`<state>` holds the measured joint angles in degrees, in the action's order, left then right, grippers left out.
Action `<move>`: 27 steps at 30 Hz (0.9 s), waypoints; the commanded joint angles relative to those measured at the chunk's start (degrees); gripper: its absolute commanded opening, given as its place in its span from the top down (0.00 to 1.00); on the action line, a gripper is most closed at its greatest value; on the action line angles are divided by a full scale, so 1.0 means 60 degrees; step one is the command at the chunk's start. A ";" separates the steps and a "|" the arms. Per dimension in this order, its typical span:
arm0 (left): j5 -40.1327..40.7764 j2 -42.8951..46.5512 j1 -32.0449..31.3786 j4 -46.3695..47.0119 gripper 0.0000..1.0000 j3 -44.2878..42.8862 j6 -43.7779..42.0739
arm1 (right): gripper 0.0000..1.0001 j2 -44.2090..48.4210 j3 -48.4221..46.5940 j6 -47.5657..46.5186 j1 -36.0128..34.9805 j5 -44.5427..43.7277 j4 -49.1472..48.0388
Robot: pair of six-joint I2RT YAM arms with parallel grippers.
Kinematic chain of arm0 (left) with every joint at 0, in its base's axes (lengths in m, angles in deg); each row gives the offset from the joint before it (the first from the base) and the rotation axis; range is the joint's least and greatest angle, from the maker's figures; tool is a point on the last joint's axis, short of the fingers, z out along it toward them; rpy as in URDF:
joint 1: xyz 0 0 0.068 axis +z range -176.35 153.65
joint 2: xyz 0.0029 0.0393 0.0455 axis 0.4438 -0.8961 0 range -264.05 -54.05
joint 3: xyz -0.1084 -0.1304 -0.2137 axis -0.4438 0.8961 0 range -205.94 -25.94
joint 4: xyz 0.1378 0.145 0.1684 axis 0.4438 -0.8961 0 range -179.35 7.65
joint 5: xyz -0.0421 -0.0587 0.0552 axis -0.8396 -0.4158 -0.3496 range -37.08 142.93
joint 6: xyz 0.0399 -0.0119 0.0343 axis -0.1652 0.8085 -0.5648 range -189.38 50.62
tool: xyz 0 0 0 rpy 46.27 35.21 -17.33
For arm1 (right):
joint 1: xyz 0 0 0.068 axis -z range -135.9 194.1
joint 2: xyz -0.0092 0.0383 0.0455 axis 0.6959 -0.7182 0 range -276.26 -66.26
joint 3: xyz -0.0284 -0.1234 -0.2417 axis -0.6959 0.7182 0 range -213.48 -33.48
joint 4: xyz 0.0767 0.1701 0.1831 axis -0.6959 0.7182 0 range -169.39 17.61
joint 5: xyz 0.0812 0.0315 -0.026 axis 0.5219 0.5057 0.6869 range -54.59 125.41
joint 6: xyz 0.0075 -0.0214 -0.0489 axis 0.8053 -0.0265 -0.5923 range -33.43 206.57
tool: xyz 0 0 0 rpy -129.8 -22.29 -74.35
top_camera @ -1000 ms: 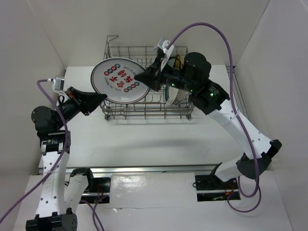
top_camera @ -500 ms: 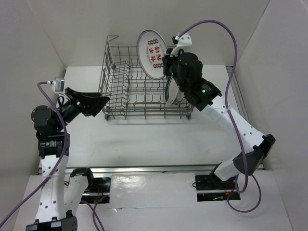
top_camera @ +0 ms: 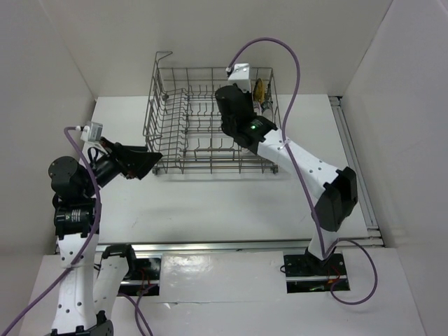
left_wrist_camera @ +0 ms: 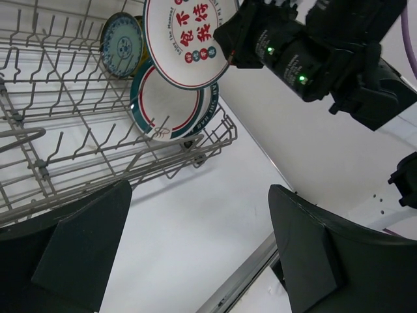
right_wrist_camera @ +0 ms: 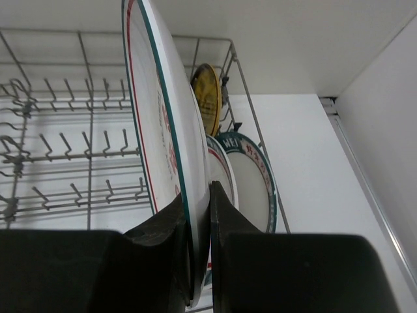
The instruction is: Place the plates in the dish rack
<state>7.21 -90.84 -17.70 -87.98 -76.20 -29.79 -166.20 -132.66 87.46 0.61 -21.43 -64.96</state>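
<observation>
Here, plate (left_wrist_camera: 189, 38) bears red Chinese characters.

Red-marked plate (left_wrist_camera: 189, 32) cut off by the top edge

The white plate with red marks (left_wrist_camera: 189, 32) in my black right pincer (right_wrist_camera: 193, 212) carries red characters, a ring of red and teal dots, and thin red and teal rim lines. The white plate with teal rim (left_wrist_camera: 171, 107) has a fine red inner line. The patterned plate (left_wrist_camera: 122, 44) is teal-blue, its neighbour the yellow plate (right_wrist_camera: 208, 98), the dish rack (left_wrist_camera: 71, 111) grey wire.
</observation>
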 commanded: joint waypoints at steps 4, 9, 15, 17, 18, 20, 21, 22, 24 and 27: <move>0.0251 0.0171 -0.0122 -0.0395 0.00 0.0085 -0.0505 | 1.00 -0.0422 -0.0435 0.1053 0.0319 -0.0547 0.0171; 0.0251 0.0171 -0.0210 -0.0307 0.00 0.0188 -0.0403 | 1.00 -0.0511 0.0136 0.1493 0.0626 -0.0137 0.0172; 0.0251 0.0259 -0.0210 -0.0219 0.00 0.0452 -0.0403 | 1.00 -0.0775 0.0371 0.2210 0.0963 0.0727 0.0406; 0.0251 0.0259 -0.0210 -0.0132 0.00 0.0452 -0.0403 | 1.00 -0.0775 0.0504 0.2299 0.0963 0.0728 0.0406; 0.0338 0.0259 -0.0210 -0.0131 0.00 0.0452 -0.0403 | 1.00 -0.0775 0.0634 0.2299 0.0963 0.0830 0.0406; 0.0339 0.0259 -0.0210 -0.0131 0.00 0.0452 -0.0403 | 1.00 -0.0863 0.0723 0.2387 0.0963 0.0831 0.0406; 0.0339 0.0259 -0.0210 -0.0131 0.00 0.0452 -0.0403 | 1.00 -0.0863 0.0724 0.2474 0.0876 0.0831 0.0406; 0.0339 0.0259 -0.0210 -0.0131 0.00 0.0452 -0.0403 | 1.00 -0.0863 0.0724 0.2475 0.0875 0.0918 0.0406; 0.0339 0.0259 -0.0210 -0.0131 0.00 0.0540 -0.0403 | 1.00 -0.0965 0.0724 0.2592 0.0875 0.0918 0.0406; 0.0427 0.0259 -0.0210 -0.0131 0.00 0.0540 -0.0403 | 1.00 -0.1052 0.0811 0.2694 0.0773 0.1006 0.0406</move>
<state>9.40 -90.16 -18.69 -91.06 -73.16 -31.67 -172.72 -127.79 101.14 6.21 -14.41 -60.26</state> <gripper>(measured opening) 1.000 0.154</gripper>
